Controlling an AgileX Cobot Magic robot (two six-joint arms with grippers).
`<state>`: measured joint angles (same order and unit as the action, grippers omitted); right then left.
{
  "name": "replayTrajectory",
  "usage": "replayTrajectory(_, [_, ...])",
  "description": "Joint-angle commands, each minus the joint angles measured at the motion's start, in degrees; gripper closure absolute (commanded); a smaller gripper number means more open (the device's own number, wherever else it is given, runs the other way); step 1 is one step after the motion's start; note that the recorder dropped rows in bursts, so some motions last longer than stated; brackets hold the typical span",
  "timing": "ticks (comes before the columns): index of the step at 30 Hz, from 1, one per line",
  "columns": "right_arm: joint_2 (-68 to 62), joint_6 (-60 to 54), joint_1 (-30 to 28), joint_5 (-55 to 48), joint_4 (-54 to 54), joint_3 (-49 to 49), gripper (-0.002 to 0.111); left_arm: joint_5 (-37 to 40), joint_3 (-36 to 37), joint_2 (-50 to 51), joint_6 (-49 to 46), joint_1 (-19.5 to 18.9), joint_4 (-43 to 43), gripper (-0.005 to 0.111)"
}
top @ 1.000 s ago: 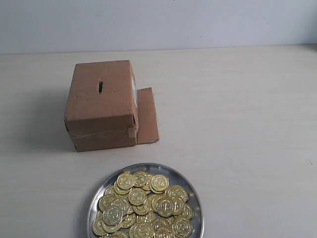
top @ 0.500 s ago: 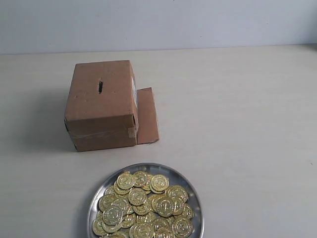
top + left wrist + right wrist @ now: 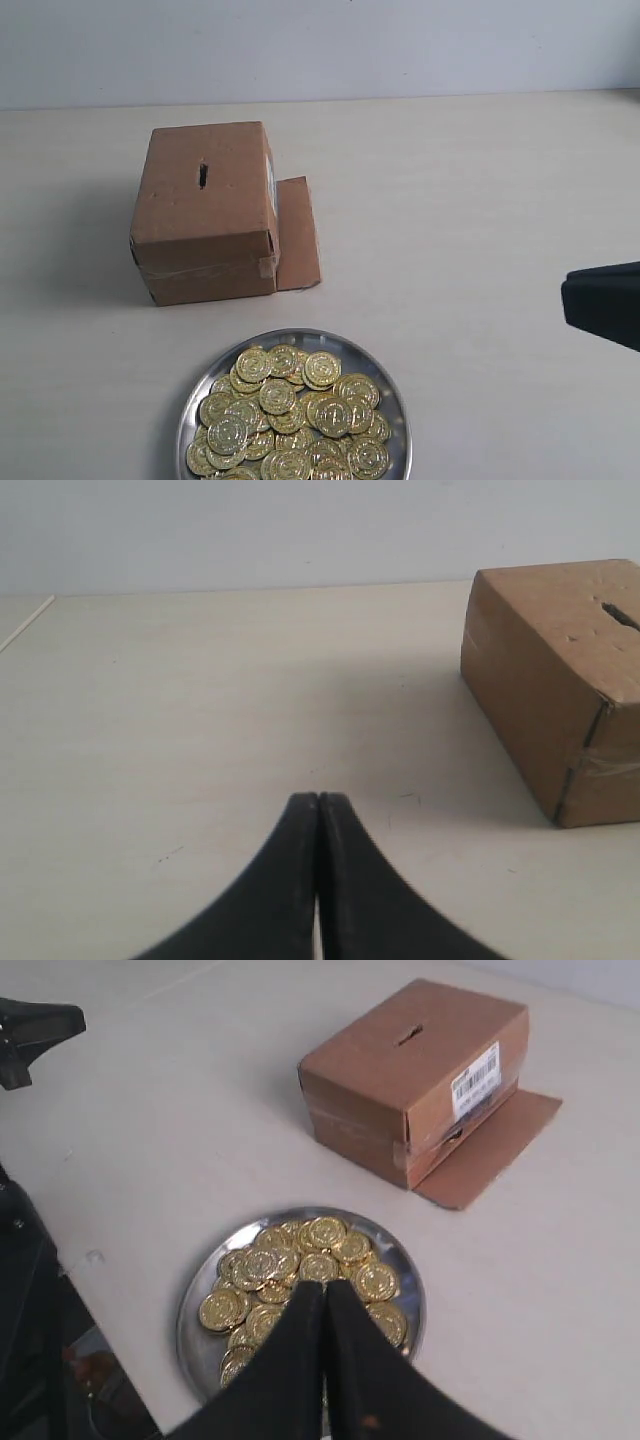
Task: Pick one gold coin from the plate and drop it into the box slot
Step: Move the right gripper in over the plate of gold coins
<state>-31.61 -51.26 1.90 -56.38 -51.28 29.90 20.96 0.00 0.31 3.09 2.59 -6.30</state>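
Observation:
The brown cardboard box (image 3: 205,215) stands left of centre, its dark slot (image 3: 203,175) in the top face and its loose flap (image 3: 297,233) lying flat beside it. Nearer the front is the silver plate (image 3: 366,358), heaped with gold coins (image 3: 285,415). My right gripper (image 3: 570,298) shows as a dark block at the right edge, well away from the plate. In the right wrist view that gripper (image 3: 325,1285) is shut and empty, still some way off from the coins (image 3: 300,1260) on the plate (image 3: 192,1305). My left gripper (image 3: 318,798) is shut and empty over bare table, off to the side of the box (image 3: 550,680).
The box's white label (image 3: 477,1080) faces the flap (image 3: 490,1145). A dark part of the other arm (image 3: 35,1030) shows at the edge of the right wrist view. A pale wall closes the far edge of the beige table (image 3: 480,200).
The right gripper has come into the exterior view from the right edge; before, no arm showed there. Box, plate and coins have not moved.

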Motion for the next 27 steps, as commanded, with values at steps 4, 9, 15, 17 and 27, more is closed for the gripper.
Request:
replayTrajectory(4, [-11.78,0.47,0.08,-2.47,-2.48,2.72,0.108,-0.33,0.0,-0.31,-0.15,0.34,-0.14,0.107])
replayTrajectory(9, [-17.69,0.47,0.08,-4.14,-15.87,3.71,0.108,-0.33,0.0,-0.31,-0.15,0.34,-0.14,0.107])
replayTrajectory(15, [-19.71,0.47,0.08,-2.03,-19.2,3.75,0.108,-0.33,0.0,-0.31,-0.15,0.34,-0.14,0.107])
replayTrajectory(17, [-20.28,0.47,0.08,-2.03,-19.1,3.75,0.108,-0.33,0.0,-0.31,-0.15,0.34,-0.14,0.107])
replayTrajectory(27, [-20.65,-1.09,0.08,-2.39,-18.66,3.75,0.108,-0.33,0.0,-0.31,-0.15,0.34,-0.14,0.107])
